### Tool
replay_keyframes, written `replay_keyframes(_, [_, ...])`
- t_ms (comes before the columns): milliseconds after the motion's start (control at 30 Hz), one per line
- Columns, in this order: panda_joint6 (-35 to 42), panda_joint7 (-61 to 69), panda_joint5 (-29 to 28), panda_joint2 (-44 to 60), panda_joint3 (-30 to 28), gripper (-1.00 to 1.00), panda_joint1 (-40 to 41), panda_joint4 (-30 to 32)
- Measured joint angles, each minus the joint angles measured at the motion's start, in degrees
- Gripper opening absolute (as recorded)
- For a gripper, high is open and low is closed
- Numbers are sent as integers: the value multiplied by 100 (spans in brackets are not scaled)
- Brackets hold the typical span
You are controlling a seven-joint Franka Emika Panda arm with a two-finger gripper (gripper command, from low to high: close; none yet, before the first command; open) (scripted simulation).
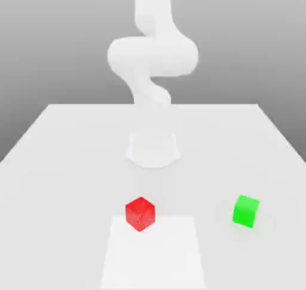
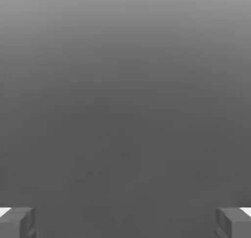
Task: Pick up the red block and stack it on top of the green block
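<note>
The red block [image 1: 140,213] is a small glossy cube resting on the white table [image 1: 66,145], near the front and slightly toward the exterior view's left. The green block [image 1: 245,210], a cube of about the same size, sits apart from it toward the exterior view's right. In the hand view my gripper [image 2: 125,223] is open, its two grey fingertips [image 2: 17,222] standing wide apart with nothing between them and only plain grey beyond. Neither block is touched.
The white arm [image 1: 153,56] rises from its round base [image 1: 153,148] at the table's middle, behind the blocks. A slightly brighter square patch [image 1: 153,256] lies on the table at the front, with the red block on its far edge, just left of the middle.
</note>
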State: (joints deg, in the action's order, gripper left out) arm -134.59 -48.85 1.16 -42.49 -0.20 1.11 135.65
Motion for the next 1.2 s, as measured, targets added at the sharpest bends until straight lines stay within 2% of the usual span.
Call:
replay_keyframes(333, [-1351,-1608,382,1652,281,0,525,1834])
replay_keyframes(567, [-2613,-3232,296,3224,751,0,1028,3218])
replay_keyframes(733, [-3615,-3804,-169,4452,620,0,1054,3284])
replay_keyframes(833, [-4117,-4003,-421,5031,265,0,761,3222])
replay_keyframes(867, [-4240,-4035,-453,5172,174,-100,673,3208])
replay_keyframes(1067, [-4312,-4062,-481,5243,130,-100,633,3200])
replay_keyframes(1200, [-3861,-3862,-231,4726,326,-100,770,3257])
